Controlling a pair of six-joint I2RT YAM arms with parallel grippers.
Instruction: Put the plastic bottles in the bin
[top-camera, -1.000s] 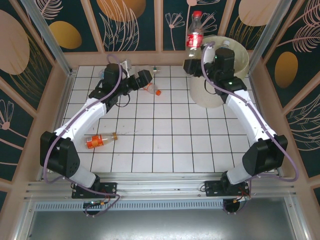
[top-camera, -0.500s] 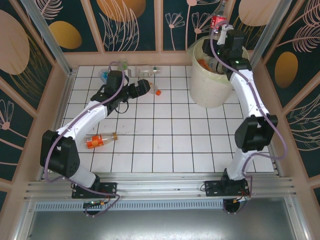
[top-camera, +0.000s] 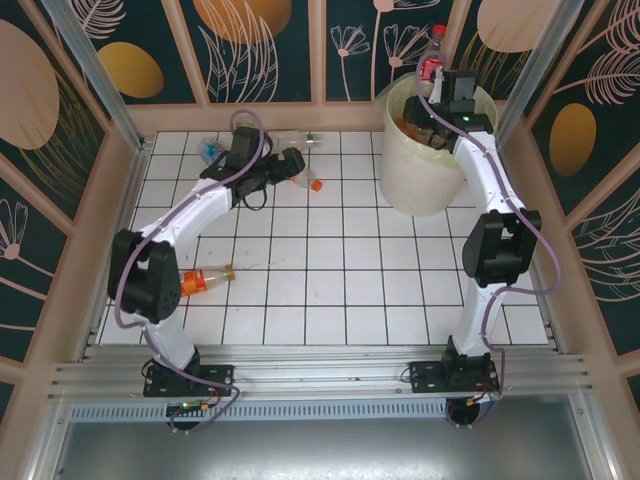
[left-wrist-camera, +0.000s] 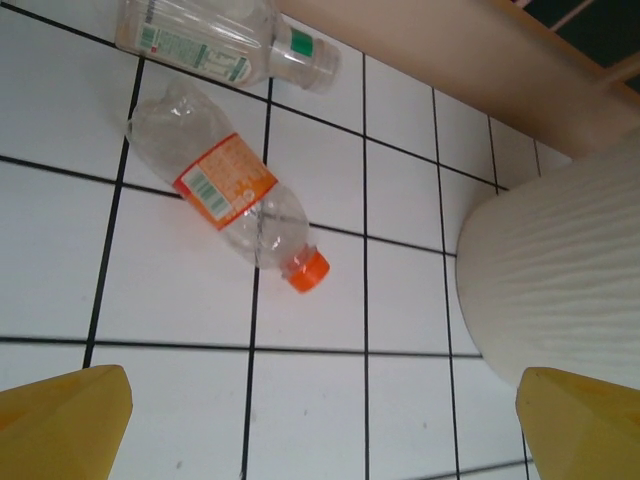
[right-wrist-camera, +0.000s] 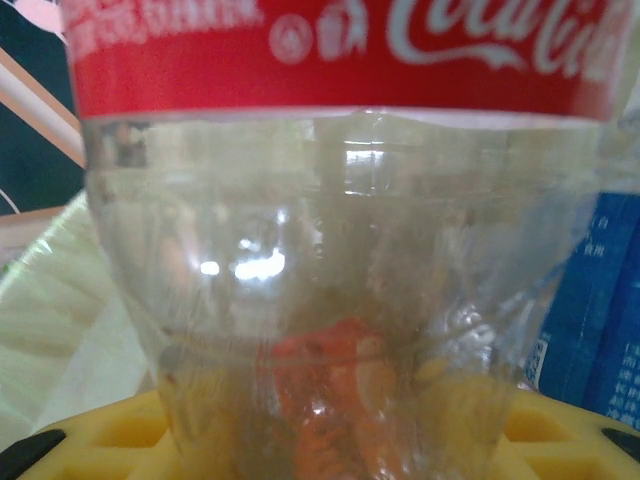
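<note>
Yellow-tipped left tool (left-wrist-camera: 320, 430) spread wide, hovering over orange-capped bottle (left-wrist-camera: 235, 195) on bench (left-wrist-camera: 400, 300). Farther back, right tool (top-camera: 438, 82) clamped on red-labelled bottle (top-camera: 432, 58) above bin (top-camera: 420, 180), near far rim; risks dropping outside if released off-centre.

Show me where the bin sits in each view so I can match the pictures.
Top external: bin at upper right.
Left wrist: its white ribbed wall at the right edge.
Right wrist: probably the pale ribbed surface at lower left, behind the Coke bottle.
Shared landmark: the orange-capped bottle lies left of the bin in the top and left wrist views; the Coke bottle links top and right wrist.
</note>
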